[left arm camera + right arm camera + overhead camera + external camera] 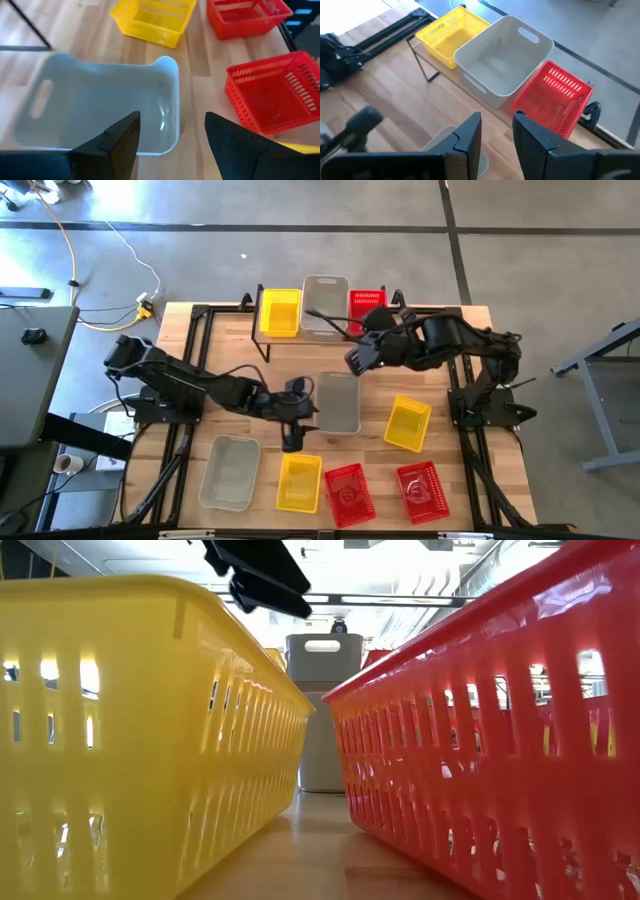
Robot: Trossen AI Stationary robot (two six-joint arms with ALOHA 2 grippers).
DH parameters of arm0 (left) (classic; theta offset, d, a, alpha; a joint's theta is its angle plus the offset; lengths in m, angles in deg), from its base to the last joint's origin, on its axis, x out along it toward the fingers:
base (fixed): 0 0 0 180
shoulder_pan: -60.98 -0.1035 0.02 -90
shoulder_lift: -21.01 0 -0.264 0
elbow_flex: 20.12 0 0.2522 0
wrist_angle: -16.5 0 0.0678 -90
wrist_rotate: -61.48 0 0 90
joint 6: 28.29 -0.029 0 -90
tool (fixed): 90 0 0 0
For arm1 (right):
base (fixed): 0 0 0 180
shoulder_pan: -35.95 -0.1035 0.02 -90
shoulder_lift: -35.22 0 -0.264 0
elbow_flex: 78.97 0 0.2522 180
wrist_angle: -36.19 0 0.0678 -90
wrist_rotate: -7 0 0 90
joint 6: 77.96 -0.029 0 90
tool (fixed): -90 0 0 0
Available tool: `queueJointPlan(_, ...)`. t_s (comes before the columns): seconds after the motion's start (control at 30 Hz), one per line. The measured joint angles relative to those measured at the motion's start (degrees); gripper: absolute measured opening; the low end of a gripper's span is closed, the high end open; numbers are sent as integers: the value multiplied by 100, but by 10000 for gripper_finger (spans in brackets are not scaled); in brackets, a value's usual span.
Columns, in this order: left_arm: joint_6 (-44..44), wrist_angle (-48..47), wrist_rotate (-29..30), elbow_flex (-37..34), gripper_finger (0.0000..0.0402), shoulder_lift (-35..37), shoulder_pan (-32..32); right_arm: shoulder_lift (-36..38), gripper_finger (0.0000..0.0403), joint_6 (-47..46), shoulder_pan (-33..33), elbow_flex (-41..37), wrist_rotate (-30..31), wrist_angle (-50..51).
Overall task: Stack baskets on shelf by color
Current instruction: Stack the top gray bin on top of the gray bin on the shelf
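Nine baskets total: 3 yellow, 3 grey-white, 3 red. On the shelf (pixel 262 330) at 12 o'clock: one yellow basket (pixel 280 312), one grey basket (pixel 324 306), one red basket (pixel 367 308). Table centre: grey basket (pixel 338 402); yellow (pixel 407 423) at 3 o'clock. At 6 o'clock: grey (pixel 231 472), yellow (pixel 299 482), two red (pixel 349 493) (pixel 423 490). Left gripper (pixel 172 135) fingers released, empty, over the centre grey basket. Right gripper (pixel 497 131) near the shelf, fingers slightly apart, grasping nothing.

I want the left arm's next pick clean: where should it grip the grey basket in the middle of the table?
Probably the grey basket by the short end wall nearest the left gripper, from above. The basket sits upright and empty, so one open finger can drop inside and one outside that thin rim.
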Motion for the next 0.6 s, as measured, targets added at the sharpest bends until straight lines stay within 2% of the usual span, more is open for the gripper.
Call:
queueJointPlan(0.33, -278, 674, -67, 1, 212, -736, 0, -4, 96, 208, 244, 0, -89, 0)
queueJointPlan(0.6, -314, 805, -182, 2, 212, -1212, 0, -4, 96, 306, 246, -7, -141, 0)
